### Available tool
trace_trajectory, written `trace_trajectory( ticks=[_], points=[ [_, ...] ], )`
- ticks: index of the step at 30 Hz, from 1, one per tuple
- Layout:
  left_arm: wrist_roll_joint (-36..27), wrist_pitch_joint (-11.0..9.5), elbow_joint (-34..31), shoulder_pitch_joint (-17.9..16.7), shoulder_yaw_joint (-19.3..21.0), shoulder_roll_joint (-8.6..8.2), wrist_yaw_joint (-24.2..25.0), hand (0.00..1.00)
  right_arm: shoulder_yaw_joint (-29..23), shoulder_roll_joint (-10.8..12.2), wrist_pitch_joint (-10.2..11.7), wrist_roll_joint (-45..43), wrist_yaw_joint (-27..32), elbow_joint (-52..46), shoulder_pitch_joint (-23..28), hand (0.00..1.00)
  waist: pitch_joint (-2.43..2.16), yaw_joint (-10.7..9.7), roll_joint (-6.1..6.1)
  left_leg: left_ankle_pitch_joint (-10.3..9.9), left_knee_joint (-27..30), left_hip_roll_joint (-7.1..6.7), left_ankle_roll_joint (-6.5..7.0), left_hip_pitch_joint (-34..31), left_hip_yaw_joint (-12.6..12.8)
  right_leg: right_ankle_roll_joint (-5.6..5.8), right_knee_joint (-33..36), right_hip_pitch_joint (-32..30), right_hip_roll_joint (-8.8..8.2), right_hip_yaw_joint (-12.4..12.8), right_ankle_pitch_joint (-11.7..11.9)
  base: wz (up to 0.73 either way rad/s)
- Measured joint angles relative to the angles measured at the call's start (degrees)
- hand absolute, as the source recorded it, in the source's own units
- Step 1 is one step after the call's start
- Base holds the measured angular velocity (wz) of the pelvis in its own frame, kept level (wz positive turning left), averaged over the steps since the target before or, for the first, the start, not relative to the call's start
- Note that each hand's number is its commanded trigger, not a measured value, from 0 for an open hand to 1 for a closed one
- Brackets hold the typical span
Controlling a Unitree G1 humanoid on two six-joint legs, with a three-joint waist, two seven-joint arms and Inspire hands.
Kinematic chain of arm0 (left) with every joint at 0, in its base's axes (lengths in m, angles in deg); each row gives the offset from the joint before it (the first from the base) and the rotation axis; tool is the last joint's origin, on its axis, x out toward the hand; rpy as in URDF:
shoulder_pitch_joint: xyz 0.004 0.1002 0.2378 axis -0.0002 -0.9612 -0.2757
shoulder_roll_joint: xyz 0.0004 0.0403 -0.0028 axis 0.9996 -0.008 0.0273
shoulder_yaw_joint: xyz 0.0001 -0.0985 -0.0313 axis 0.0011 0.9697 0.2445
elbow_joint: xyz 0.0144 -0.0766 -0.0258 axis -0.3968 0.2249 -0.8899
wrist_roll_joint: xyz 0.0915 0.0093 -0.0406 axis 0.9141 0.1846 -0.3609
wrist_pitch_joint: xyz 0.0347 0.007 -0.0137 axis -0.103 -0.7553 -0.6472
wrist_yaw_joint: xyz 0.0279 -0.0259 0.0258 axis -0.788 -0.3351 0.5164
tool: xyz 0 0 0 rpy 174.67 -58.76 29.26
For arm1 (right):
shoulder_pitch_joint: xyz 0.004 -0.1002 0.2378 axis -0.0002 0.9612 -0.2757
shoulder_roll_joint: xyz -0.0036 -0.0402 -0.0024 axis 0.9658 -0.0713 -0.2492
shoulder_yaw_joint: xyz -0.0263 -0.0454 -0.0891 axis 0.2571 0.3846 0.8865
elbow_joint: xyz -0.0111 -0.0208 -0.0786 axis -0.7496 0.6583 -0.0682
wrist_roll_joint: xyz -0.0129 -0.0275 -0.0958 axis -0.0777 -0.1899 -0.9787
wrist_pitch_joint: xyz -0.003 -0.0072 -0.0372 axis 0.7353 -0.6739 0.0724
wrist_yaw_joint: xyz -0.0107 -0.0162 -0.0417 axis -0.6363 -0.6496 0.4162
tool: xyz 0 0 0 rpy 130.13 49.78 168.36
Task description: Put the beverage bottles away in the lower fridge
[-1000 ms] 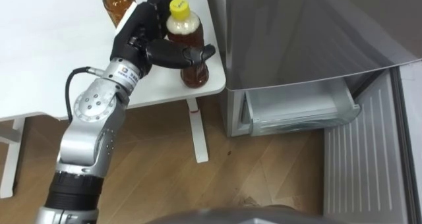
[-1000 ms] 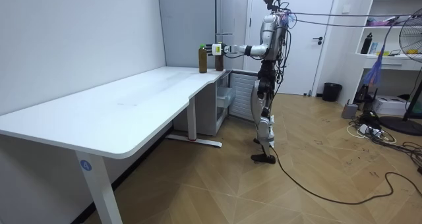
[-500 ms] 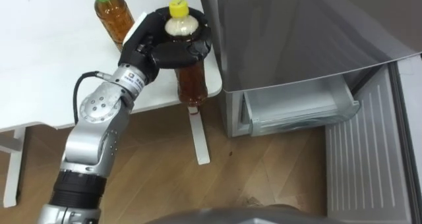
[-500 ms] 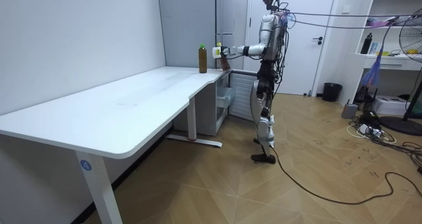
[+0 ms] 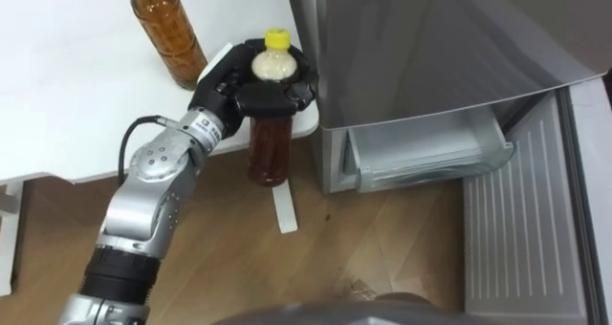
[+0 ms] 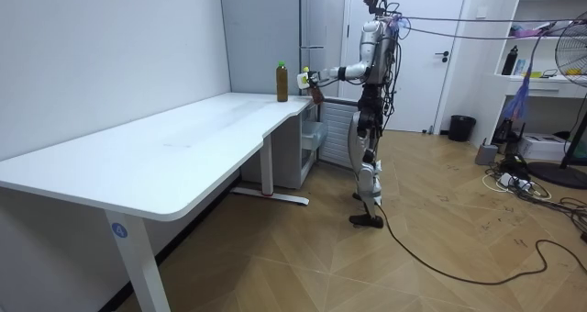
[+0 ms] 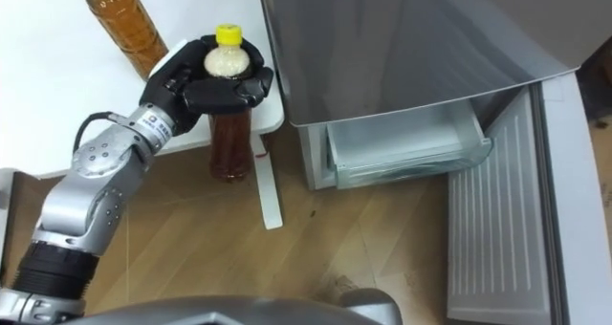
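left eye view, from the left: the white table [image 5: 57, 96] carries a green-capped bottle [image 5: 168, 33] of brown drink, upright near its corner. just right of it the left hand [image 5: 229, 81] comes in from the lower left, fingers and thumb curled tight round the shoulder of the yellow-capped bottle [image 5: 271, 148], below the cap. that bottle hangs upright in the grip, its base off the tabletop and seen against the wooden floor [image 5: 382, 249]. further right stands the grey fridge [image 5: 430, 48], its lower drawer [image 5: 430, 158] pulled out and the lower door [image 5: 521, 239] open. in the room view the robot stands before the fridge, arm stretched toward the table's end.
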Motion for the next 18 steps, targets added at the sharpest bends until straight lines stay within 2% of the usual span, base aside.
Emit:
trace_trajectory(
  ticks=[5,10,13,15,18],
  points=[
    [-0.22,0.00,-0.04,0.00,0.00,-0.10,-1.34,1.00,0.06,0.00,-0.06,0.17,0.19,-0.42,-0.62,0.00,-0.10,0.03,0.04,0.00,0.03,0.06,0.00,0.48,0.09,-0.06,0.12,0.20,0.04,0.11,0.03,-0.03],
    [-0.80,0.00,-1.23,0.00,0.05,-0.06,-1.99,1.00,1.15,0.12,-0.05,0.20,0.80,-1.08,-0.78,0.00,-0.09,0.76,-1.17,0.00,-0.01,0.05,0.00,0.58,0.08,-0.10,0.14,0.28,0.09,0.68,0.06,-0.01],
    [-0.79,-0.01,-2.07,0.00,0.17,-0.05,-1.98,1.00,1.12,0.16,-0.08,0.19,0.89,-1.13,-0.75,0.00,-0.51,0.96,-2.29,0.00,0.02,0.05,0.00,0.22,0.06,-0.13,0.13,0.29,0.09,0.56,0.08,0.04],
    [-0.79,-0.01,-2.17,0.00,0.20,-0.02,-1.99,1.00,1.12,0.16,-0.08,0.20,1.04,-1.12,-0.71,0.00,-0.71,0.99,-2.59,0.00,0.04,0.05,0.00,0.07,0.06,-0.14,0.12,0.26,0.07,0.48,0.11,0.04],
    [-0.76,-0.01,-3.17,-0.01,0.21,0.00,-1.92,1.00,1.08,0.17,-0.08,-0.09,1.19,-1.10,-0.75,0.00,-0.73,1.09,-2.59,0.00,0.20,0.05,0.00,-0.35,-0.01,-0.16,0.11,0.07,0.04,0.09,0.24,0.06]
  ],
)
